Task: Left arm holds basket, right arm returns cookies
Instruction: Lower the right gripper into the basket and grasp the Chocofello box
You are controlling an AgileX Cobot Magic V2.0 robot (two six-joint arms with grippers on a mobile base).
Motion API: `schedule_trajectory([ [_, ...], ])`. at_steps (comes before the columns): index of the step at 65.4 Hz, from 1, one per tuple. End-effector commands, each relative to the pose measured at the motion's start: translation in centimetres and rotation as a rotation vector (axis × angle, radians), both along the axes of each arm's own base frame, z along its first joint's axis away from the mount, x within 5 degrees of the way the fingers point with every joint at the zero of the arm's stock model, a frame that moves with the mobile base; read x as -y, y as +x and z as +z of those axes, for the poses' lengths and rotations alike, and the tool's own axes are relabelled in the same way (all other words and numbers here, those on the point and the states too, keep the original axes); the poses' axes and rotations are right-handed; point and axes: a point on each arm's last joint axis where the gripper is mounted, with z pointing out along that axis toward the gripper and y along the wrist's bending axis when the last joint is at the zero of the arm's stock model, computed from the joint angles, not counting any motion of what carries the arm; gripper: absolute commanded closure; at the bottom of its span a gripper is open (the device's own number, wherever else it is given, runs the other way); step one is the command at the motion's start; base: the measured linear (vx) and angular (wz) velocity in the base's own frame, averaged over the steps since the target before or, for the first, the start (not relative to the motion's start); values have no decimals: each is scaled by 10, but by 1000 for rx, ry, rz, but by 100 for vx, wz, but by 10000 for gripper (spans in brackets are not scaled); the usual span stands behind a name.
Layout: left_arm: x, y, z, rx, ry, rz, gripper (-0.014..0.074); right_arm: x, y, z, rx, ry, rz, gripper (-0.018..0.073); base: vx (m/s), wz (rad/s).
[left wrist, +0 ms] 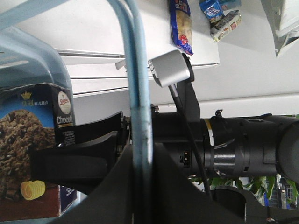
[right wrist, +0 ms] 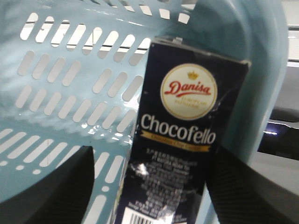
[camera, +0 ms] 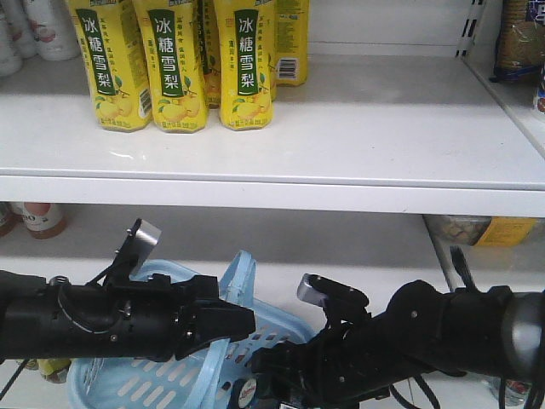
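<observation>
Here the cookies [right wrist: 180,140] carton stands upright in the basket [right wrist: 60,93], long axis vertical and logo end up, with its lower end cut off by the frame. The right gripper [right wrist: 149,191] straddles its two sides, not yet gripping. The left gripper [camera: 217,331] is closed on the basket's handle [left wrist: 140,93], with its fingertips hidden.

white shelving [camera: 341,162] | yellow bottles [camera: 174,64] on upper shelf | bright even light
</observation>
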Motion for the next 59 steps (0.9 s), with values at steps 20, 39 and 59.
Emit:
schedule_trajectory([
  [20,1,4,22,71,-85,31,603,-13,20,-7,32,-4,20,218,0,0],
  [39,1,4,22,71,-85,31,603,-17,27,-4,58,4,30,347,0,0],
  [59,1,4,22,71,-85,31,603,-15,26,13,112,28,28,342,0,0],
])
